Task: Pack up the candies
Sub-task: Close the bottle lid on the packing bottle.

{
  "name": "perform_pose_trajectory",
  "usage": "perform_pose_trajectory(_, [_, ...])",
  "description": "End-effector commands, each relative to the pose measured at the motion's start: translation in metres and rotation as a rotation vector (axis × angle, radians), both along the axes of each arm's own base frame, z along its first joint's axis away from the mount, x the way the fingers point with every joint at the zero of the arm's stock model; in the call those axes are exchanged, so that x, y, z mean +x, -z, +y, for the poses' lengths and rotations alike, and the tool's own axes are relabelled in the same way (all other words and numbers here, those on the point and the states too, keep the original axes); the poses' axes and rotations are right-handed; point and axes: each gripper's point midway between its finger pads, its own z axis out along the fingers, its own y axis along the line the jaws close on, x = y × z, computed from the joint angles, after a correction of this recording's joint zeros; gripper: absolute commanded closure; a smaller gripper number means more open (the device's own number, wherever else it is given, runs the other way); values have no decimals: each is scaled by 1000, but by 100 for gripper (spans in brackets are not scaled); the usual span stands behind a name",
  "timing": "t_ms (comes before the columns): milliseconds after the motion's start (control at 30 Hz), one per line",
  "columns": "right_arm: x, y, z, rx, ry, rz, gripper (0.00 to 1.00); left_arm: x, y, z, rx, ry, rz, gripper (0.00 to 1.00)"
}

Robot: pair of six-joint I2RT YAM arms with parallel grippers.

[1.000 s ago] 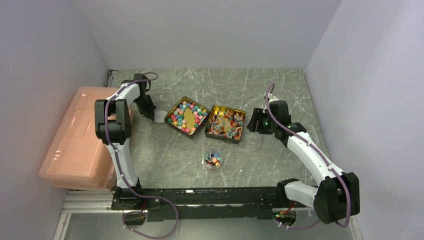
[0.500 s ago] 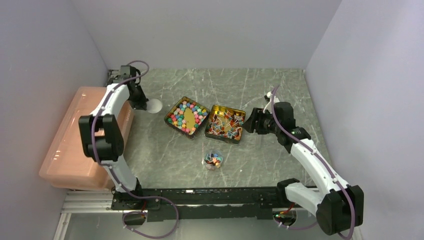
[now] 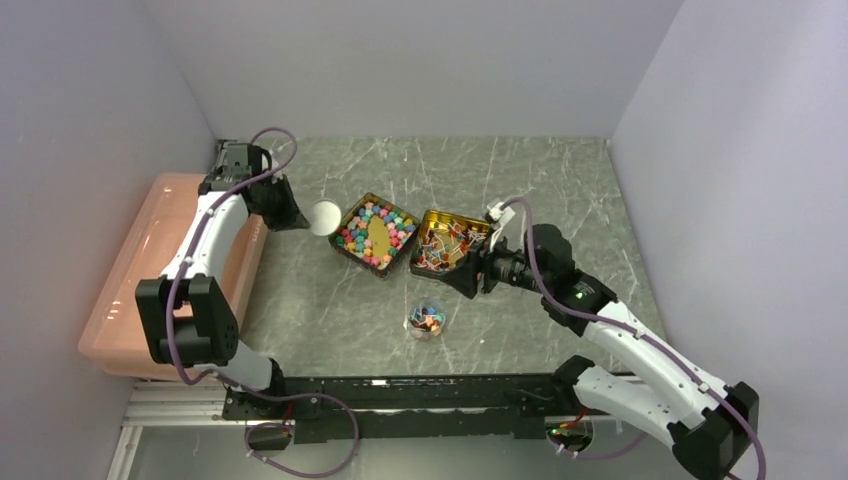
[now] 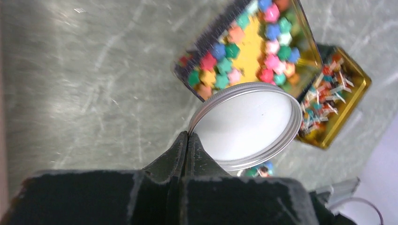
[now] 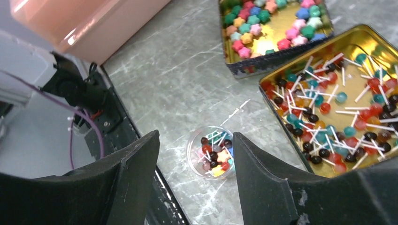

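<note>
My left claw pinches the lid by its rim, lifted beside the gold tins. My right claw is spread wide over the open jar. The candies fill both tins, with a few in the jar. Bare table lies around the jar.

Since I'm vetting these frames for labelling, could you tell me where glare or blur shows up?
Top external: sharp, evenly lit, faint sheen on the pink bin. Left wrist: lid crisp, left fingers dark. Right wrist: gold glare in the lollipop tin; right fingers slightly soft.
</note>
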Motion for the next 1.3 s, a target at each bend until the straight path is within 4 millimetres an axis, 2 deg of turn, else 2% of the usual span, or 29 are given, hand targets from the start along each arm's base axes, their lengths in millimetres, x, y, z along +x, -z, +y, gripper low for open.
perform_pose_trajectory(0, [-10,-35,15,-22,-83,-236,39,-28,-19,-36,-175,165,-38,100])
perform_pose_trajectory(233, [-53,-45,34,-126,-320,-461,40,-73,-26,-72,-363,296,-52,100])
perform_pose_trajectory(367, [-89,-53,42,-153,-499,-673,38,-99,-32,-94,-427,381,-47,100])
perform_pose_trajectory(433, [-99,-56,44,-175,-547,-751,36,-112,-34,-104,-448,428,-41,100])
perform_pose_trajectory(533, [-111,-50,53,-268,-640,-821,38,-131,-38,-120,-475,504,-29,100])
perform_pose_trajectory(667, [-121,-44,65,-448,-698,-978,38,-154,-40,-141,-518,605,4,100])
perform_pose_trajectory(767, [-122,-42,73,-566,-668,-1115,39,-168,-38,-153,-535,667,36,100])
perform_pose_trajectory(900, [-122,-29,79,-766,-640,-1260,39,-189,-37,-172,-569,774,80,100])
perform_pose_trajectory(1133, [-120,-41,77,-825,-598,-1361,40,-208,-35,-188,-549,880,124,100])
perform_pose_trajectory(1267, [-123,-43,77,-886,-631,-1407,40,-218,-29,-194,-532,924,157,100])
